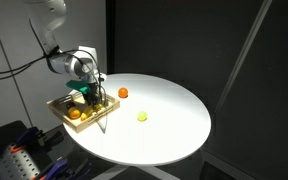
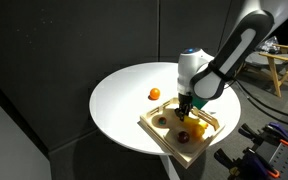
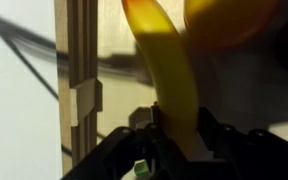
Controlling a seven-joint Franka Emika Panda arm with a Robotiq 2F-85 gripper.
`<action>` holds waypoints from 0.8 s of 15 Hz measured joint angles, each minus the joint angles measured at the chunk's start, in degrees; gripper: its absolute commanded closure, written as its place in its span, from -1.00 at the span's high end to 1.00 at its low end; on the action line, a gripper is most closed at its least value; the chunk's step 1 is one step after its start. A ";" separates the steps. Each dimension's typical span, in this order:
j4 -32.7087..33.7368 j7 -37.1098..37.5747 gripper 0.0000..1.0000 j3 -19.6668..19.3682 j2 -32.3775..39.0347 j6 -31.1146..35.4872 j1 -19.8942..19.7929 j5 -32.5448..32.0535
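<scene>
Banana (image 3: 169, 75): yellow, gripped in my tool, inside the wooden tray (image 2: 169, 138) at the edge of the surface (image 1: 169, 135).
Tool (image 3: 179, 132): clenched across the banana's width near one end, pointing down into the tray.
Long axis: in the wrist view the banana runs straight away from my tool, parallel to the tray's wooden wall.
Tray contents: an orange-coloured fruit (image 3: 229, 20) at the banana's far end, and two dark round pieces (image 2: 182, 136).
Outside the tray: an orange (image 1: 123, 93) near the tray and a small yellow fruit (image 1: 142, 116) farther out, apart.
</scene>
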 measured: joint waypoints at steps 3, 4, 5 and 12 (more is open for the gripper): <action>0.35 0.00 -0.68 -0.01 -0.17 -0.14 0.74 0.00; 0.45 0.00 -0.68 -0.01 -0.30 -0.31 0.96 0.00; 0.58 0.00 -0.68 -0.01 -0.46 -0.64 1.17 0.00; 1.67 -0.09 -0.68 0.11 -2.71 -6.33 2.12 -0.06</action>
